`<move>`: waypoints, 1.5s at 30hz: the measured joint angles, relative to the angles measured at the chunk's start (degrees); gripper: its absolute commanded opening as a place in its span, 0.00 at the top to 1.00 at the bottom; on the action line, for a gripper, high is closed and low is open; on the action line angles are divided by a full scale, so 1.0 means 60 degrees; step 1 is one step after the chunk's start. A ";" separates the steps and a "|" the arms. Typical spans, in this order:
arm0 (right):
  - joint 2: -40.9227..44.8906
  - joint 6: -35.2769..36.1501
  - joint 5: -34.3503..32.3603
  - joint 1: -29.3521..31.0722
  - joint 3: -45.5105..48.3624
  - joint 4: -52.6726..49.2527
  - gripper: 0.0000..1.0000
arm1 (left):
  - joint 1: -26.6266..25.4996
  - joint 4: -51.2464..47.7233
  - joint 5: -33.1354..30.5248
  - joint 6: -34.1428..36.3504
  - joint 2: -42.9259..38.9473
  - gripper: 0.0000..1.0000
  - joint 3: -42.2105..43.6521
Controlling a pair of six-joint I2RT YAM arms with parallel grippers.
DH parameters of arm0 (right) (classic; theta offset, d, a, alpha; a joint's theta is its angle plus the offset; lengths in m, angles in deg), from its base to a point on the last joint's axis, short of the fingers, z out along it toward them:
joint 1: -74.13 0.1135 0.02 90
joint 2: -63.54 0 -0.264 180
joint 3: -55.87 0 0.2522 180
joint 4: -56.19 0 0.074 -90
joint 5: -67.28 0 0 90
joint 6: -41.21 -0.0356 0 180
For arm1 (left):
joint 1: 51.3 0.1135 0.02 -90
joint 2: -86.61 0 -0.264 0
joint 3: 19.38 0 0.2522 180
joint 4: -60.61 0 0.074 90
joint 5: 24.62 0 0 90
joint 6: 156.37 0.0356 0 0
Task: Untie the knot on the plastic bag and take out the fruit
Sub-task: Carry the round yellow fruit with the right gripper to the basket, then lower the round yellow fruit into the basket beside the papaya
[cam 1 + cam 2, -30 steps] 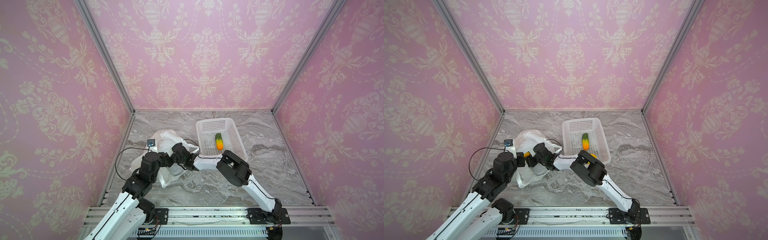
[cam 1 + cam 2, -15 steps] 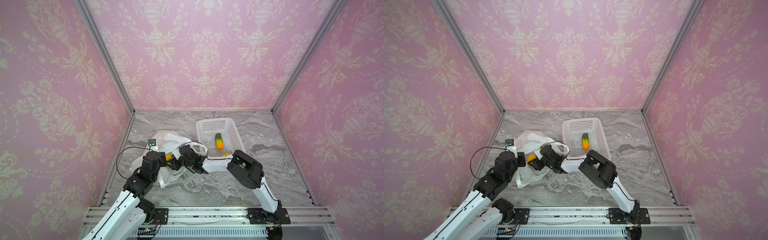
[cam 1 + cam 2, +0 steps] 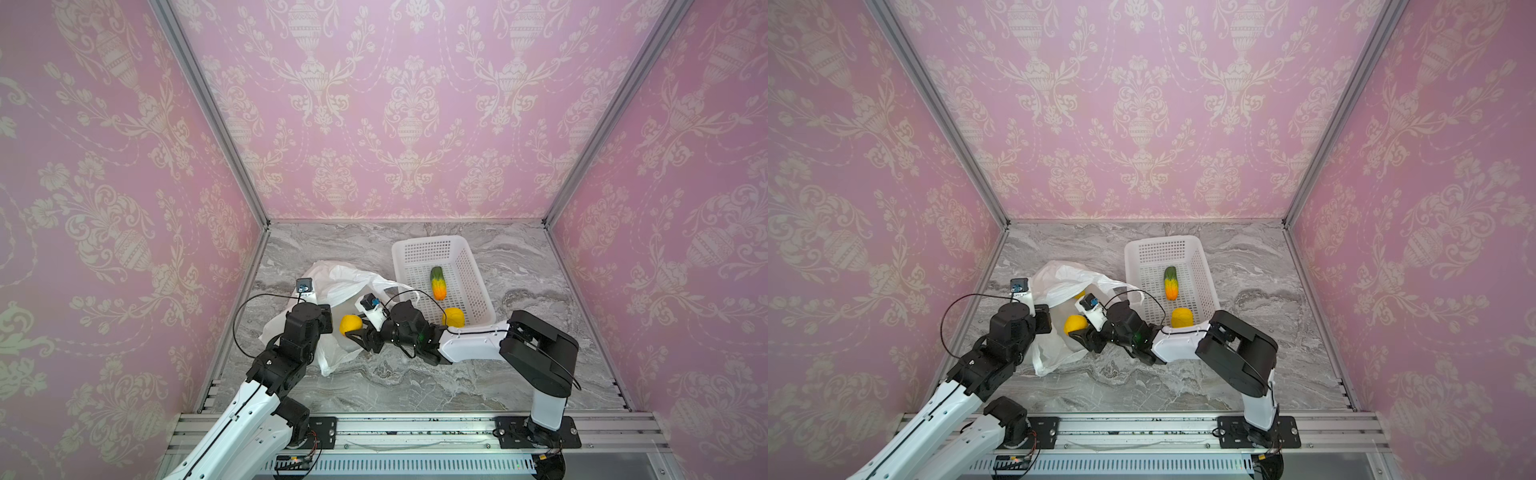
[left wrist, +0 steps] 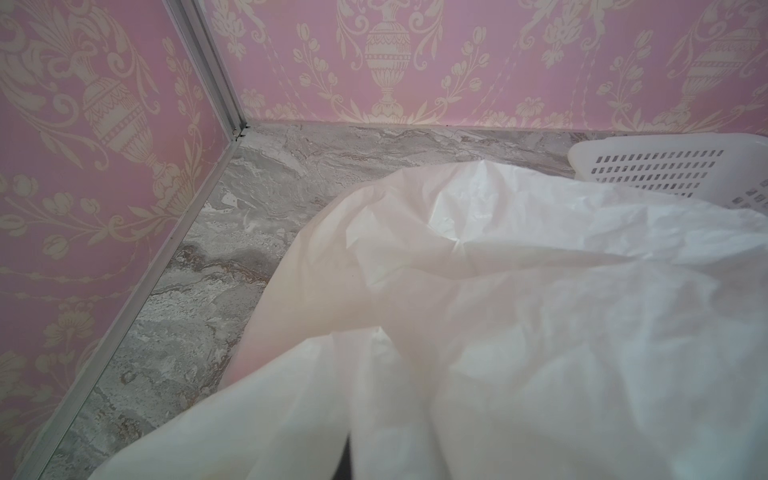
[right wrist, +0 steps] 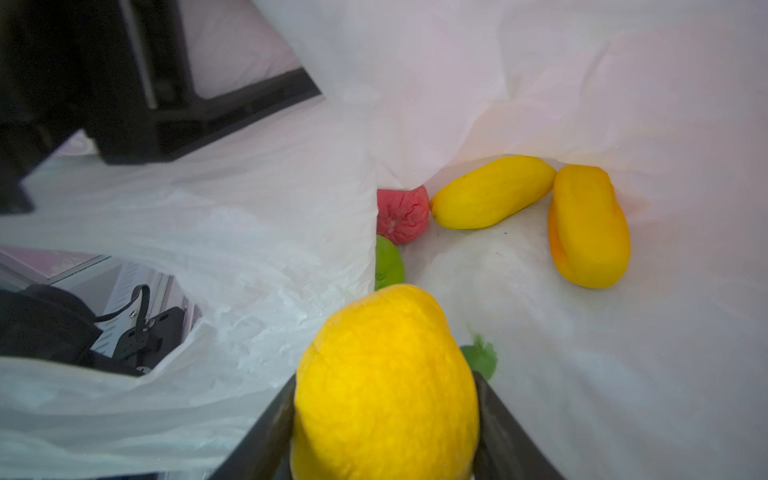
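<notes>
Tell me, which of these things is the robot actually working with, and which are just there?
Part of the job: plastic bag, pinched by the left gripper; round yellow fruit in the right gripper; loose fruit inside the bag; white basket holding two fruits.
Just there: marble tabletop, pink wallpaper, metal rail.

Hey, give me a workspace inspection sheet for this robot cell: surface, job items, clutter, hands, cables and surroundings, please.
Surface: grey marbled tabletop.
Job's things: plastic bag open, no knot visible; inside it a long yellow fruit, a long orange-yellow fruit, a pink-red fruit and a green fruit; white basket holds an orange-green fruit and a round orange-yellow fruit.
Clutter: nothing seen.
Hands: left hand shut, apparently pinching the bag's edge; right hand shut on a round yellow fruit at the bag's mouth.
Cables: left wrist cable and right wrist cable loop freely.
Surroundings: pink patterned walls, aluminium frame, front rail.
</notes>
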 measured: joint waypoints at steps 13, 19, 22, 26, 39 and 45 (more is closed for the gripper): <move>0.3617 0.1942 -0.1239 0.0670 0.1989 0.0098 0.69 | 0.0000 0.0004 0.0000 0.0000 0.0117 1.00 0.0000; 0.4954 0.2466 -0.3013 0.0444 0.2677 -0.0073 0.71 | 0.0000 0.0007 0.0000 0.0000 0.0146 1.00 0.0000; 0.5628 0.2463 -0.3701 0.0044 0.3162 -0.0044 0.72 | 0.0000 0.0007 0.0000 0.0000 0.0171 1.00 0.0000; 0.6524 0.2339 -0.4255 -0.0758 0.3901 -0.0040 0.73 | 0.0000 0.0022 0.0000 0.0000 0.0171 1.00 0.0000; 0.7512 0.0069 -0.4608 -0.3705 0.4583 -0.0710 0.81 | 0.0000 0.0029 0.0000 0.0000 0.0189 1.00 0.0000; 0.6029 -0.1413 -0.4197 -0.5122 0.3792 -0.1898 0.85 | 0.0000 0.0029 -0.0004 0.0000 0.0186 1.00 0.0000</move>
